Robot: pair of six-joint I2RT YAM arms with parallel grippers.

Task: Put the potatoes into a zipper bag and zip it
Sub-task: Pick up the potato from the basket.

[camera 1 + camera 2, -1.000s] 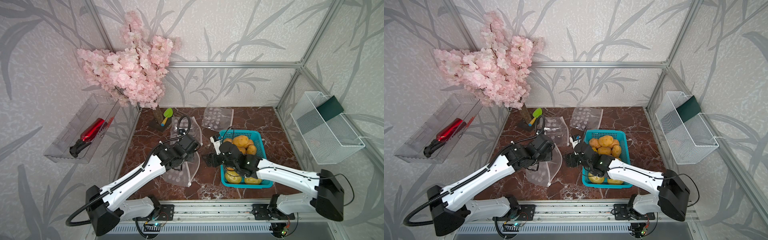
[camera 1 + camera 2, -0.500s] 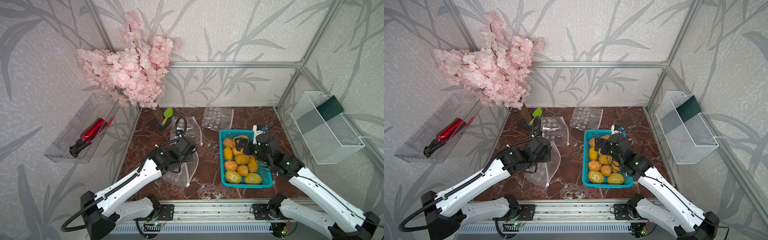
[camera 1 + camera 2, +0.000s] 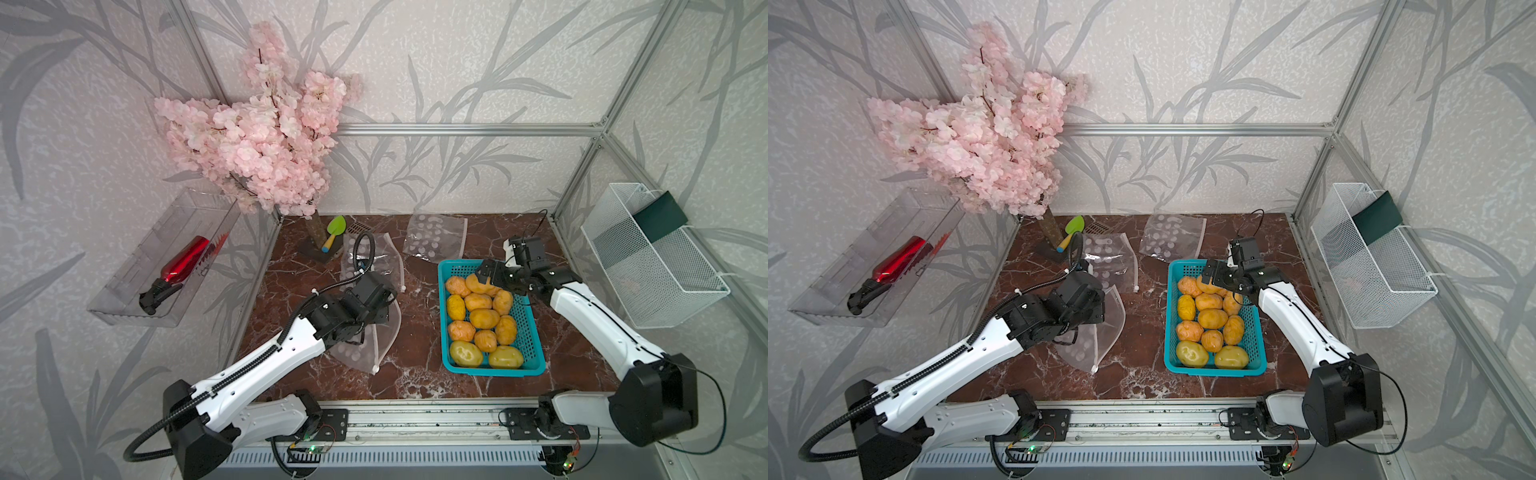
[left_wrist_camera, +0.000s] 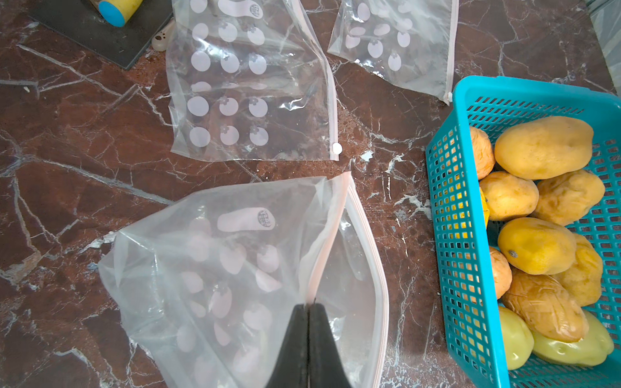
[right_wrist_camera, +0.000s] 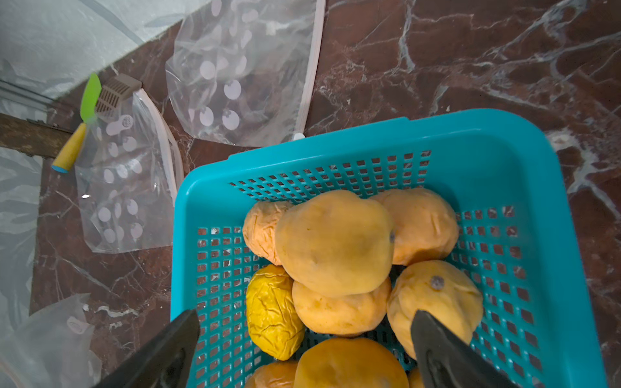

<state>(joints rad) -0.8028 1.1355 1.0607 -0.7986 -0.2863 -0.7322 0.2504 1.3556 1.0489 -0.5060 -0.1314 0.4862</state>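
Several yellow to orange-tan potatoes (image 3: pixel 484 318) (image 3: pixel 1212 318) fill a teal basket (image 3: pixel 492 371) right of centre. A clear zipper bag (image 3: pixel 386 336) (image 4: pixel 218 268) with white dots lies to its left, mouth facing the basket. My left gripper (image 4: pixel 308 305) is shut on the upper lip of the mouth and holds it up, so the mouth gapes. The bag looks empty. My right gripper (image 5: pixel 304 315) (image 3: pixel 490 274) hovers open over the basket's far end. Its fingers straddle the potatoes (image 5: pixel 336 242) piled there and hold nothing.
Two more dotted bags (image 3: pixel 434 239) (image 3: pixel 370 257) lie flat at the back. A pink blossom tree (image 3: pixel 257 137) and a green trowel (image 3: pixel 334 232) stand at the back left. A white wire basket (image 3: pixel 652 257) hangs on the right wall, and a clear tray holding a red bottle (image 3: pixel 183 262) on the left wall.
My right arm has swung from beside the bag to the basket's far end, and its jaws have opened wide. The left gripper has kept its hold on the bag.
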